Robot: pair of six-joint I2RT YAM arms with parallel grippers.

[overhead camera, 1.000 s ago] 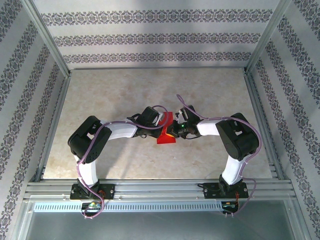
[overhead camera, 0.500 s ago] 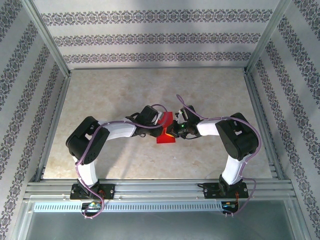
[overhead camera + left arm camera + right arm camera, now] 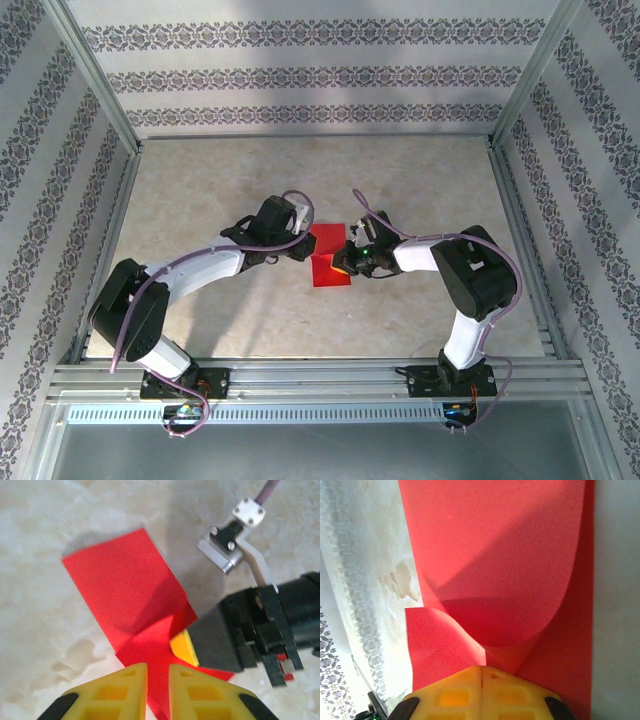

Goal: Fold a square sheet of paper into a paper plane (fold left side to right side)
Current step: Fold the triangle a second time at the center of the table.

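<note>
Down at the near edge, well short of the bright red sheet of thin paper (image 3: 328,274), my two arm bases are bolted to a silver metal rail (image 3: 320,378), one off to each side of the sheet. Both arms bend inward toward it.

My left gripper (image 3: 303,250) hangs just off the sheet's left edge. From its own wrist, its yellow fingers (image 3: 117,690) stand a narrow slit apart, closed on nothing. Red shows through the slit and spreads away beyond the tips.

My right gripper (image 3: 345,264) sits at the sheet's right edge with its fingers pressed together, clamped on a raised part of the paper. From that wrist, a loose flap curls up off the flat layer and runs into the seam between the yellow pads (image 3: 455,695). The flap is rounded, not creased flat, and casts a dark shadow on the layer beneath.

Under the sheet lies a pale marbled beige surface (image 3: 300,170). On the sheet's right side, past my right gripper's black body, a small grey metal bracket with screws (image 3: 222,550) sticks out.

Beyond the sheet the surface runs to a white wall with grey floral stripes (image 3: 300,75).
</note>
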